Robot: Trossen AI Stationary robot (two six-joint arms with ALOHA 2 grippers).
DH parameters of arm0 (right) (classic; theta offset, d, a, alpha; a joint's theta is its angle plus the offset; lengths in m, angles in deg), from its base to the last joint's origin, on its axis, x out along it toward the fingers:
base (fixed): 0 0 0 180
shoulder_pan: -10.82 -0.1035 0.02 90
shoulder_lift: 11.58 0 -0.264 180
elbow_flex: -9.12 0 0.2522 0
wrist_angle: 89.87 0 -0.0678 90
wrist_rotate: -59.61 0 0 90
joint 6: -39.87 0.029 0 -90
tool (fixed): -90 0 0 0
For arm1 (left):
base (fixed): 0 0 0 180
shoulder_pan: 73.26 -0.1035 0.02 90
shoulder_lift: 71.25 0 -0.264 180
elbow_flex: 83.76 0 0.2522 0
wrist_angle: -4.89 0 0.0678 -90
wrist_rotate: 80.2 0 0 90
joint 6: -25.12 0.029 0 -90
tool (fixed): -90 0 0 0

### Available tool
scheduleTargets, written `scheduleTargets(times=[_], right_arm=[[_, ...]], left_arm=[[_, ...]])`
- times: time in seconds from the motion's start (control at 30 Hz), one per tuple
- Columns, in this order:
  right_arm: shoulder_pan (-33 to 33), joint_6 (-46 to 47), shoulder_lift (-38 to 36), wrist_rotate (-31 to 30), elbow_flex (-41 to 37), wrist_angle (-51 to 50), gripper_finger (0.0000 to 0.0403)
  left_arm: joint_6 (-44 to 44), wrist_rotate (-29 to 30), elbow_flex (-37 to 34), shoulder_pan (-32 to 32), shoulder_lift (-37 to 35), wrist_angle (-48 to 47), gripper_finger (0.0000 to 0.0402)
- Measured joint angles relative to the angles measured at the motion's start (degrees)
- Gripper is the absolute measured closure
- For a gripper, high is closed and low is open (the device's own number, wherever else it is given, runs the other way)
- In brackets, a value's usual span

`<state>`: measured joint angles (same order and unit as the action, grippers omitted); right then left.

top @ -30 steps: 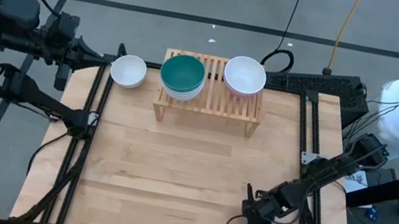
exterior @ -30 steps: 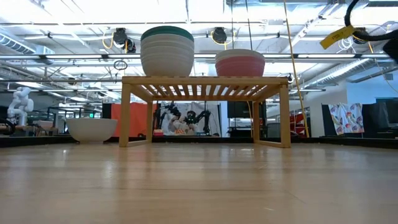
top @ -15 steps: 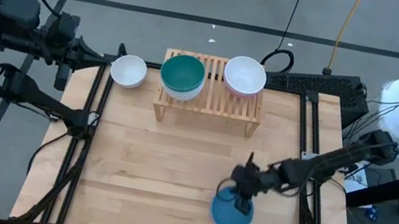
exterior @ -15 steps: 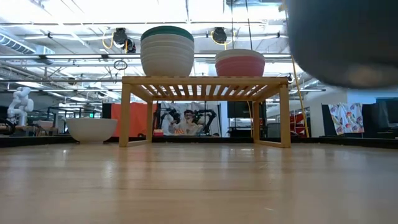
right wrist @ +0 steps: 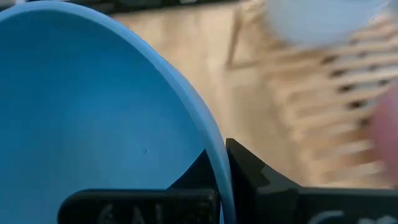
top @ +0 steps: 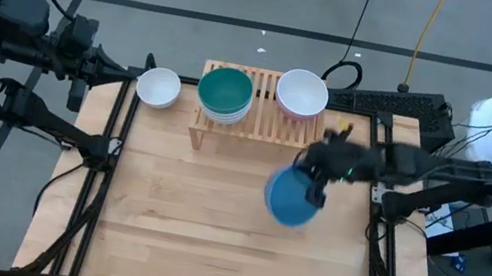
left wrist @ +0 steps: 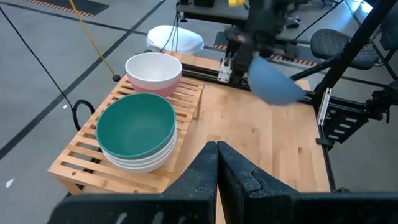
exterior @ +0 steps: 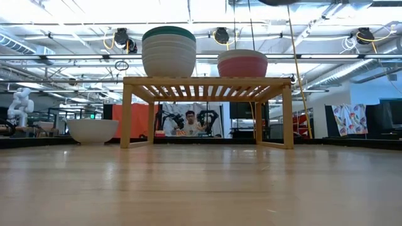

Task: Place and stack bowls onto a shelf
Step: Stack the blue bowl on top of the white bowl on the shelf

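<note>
Over the last second we carried the blue bowl [top: 291, 198] from the near right corner of the desk [top: 207, 243] up toward the shelf [top: 258, 125]; it now hung tilted above the desk, just in front of the shelf's right end. Our right gripper [top: 321, 172] had its fingers [right wrist: 249, 171] pinched on the bowl's rim, 1 inside and 1 outside, as the right wrist view showed.

On the shelf we already had a stack topped by the teal green bowl [top: 225, 90], with white bowls [left wrist: 146, 158] nested under it, and beside it a pink bowl [exterior: 242, 63] with a white bowl [top: 302, 91] sitting in it. We could not count the stack exactly from these views.

1 more white bowl [top: 158, 87] sat on the desk just left of the shelf, not yet placed. Our left gripper [left wrist: 217, 171] waited off the desk's far left corner, fingers pressed together and holding nothing.

We judged the task well along: the blue bowl needed setting down on the shelf, then the lone white bowl remained.
</note>
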<state>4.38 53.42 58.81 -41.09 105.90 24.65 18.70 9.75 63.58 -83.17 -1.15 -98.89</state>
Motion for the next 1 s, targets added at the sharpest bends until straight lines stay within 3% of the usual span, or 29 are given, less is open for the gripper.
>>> scheduleTargets(times=[0.23, 0.6, 0.87, 1.0], right_arm=[[10.6, -15.3, 0.3, 0.0, 11.1, -5.0, 0.0403], [29.0, -33.9, 5.6, 0.3, 22.1, -1.5, 0.0403], [39.6, -37.7, 14.6, 14.5, 29.6, 2.5, 0.0403], [43.9, -37.4, 19.3, 16.9, 32.6, 4.5, 0.0403]], left_arm=[[-0.1, 0.0, 0.0, 0.0, 0.0, 0.0, 0.0396], [0.1, 0.6, 0.0, 0.0, 1.4, 0.0, 0.0396], [1.0, 0.6, 0.0, 0.0, 3.8, 0.0, 0.0396], [4.1, 0.6, 0.0, 0.0, 4.6, 0.0, 0.0396]])
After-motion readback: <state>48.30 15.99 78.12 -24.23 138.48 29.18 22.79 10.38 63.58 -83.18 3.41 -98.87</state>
